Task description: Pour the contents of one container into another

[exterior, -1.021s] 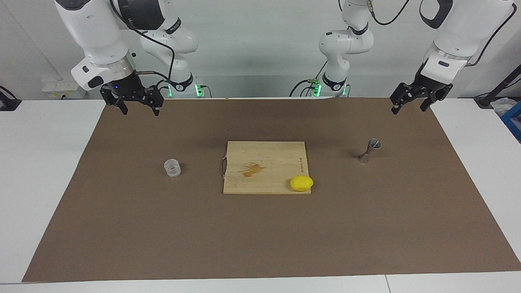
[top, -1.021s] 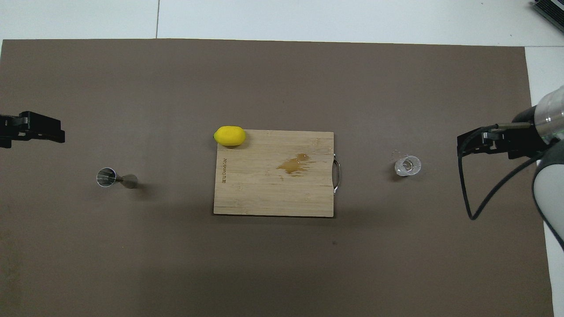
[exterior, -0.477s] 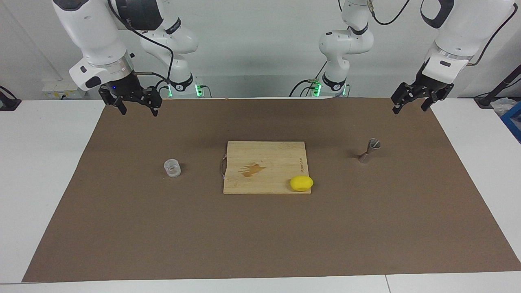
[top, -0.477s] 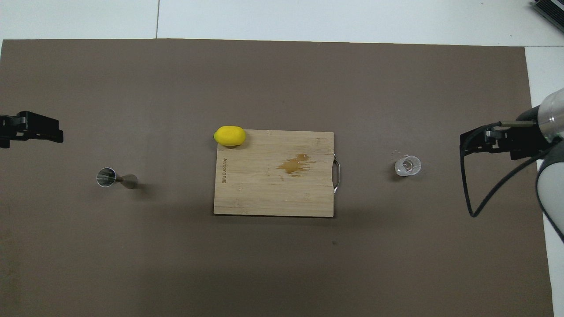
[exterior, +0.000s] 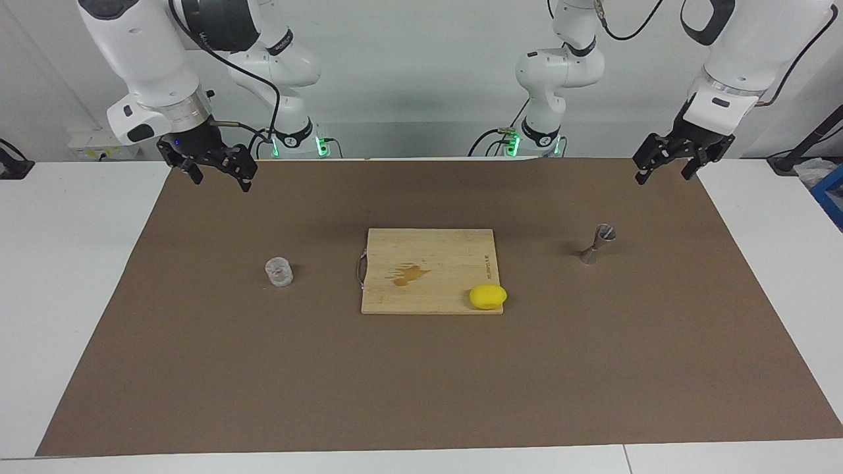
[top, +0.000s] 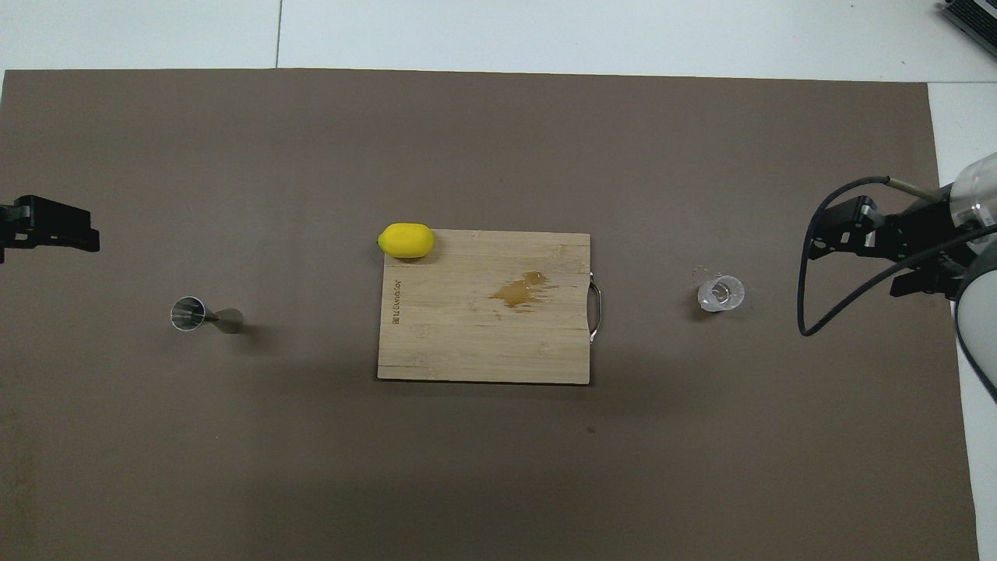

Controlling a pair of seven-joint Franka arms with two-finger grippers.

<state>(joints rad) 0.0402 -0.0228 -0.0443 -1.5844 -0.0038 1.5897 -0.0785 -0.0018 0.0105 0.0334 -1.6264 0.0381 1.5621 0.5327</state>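
The clear glass tumbler point(exterior: 279, 271) stands upright on the brown mat toward the right arm's end; it also shows in the overhead view point(top: 720, 293). The silver hourglass jigger point(exterior: 596, 243) stands upright toward the left arm's end, and in the overhead view point(top: 204, 315) too. My right gripper point(exterior: 218, 176) hangs open and empty in the air over the mat's edge by the robots, well apart from the tumbler; the overhead view point(top: 853, 255) shows it as well. My left gripper point(exterior: 664, 174) hangs open and empty over its end of the mat, apart from the jigger.
A wooden cutting board point(exterior: 454, 253) with a metal handle lies at the mat's middle, between the two containers. It has a brown wet stain point(exterior: 409, 274). A yellow lemon point(exterior: 488, 296) sits on the board's corner. The brown mat point(exterior: 421, 382) covers the white table.
My right gripper has turned. My left gripper has drawn back slightly. The tumbler and jigger have not moved.
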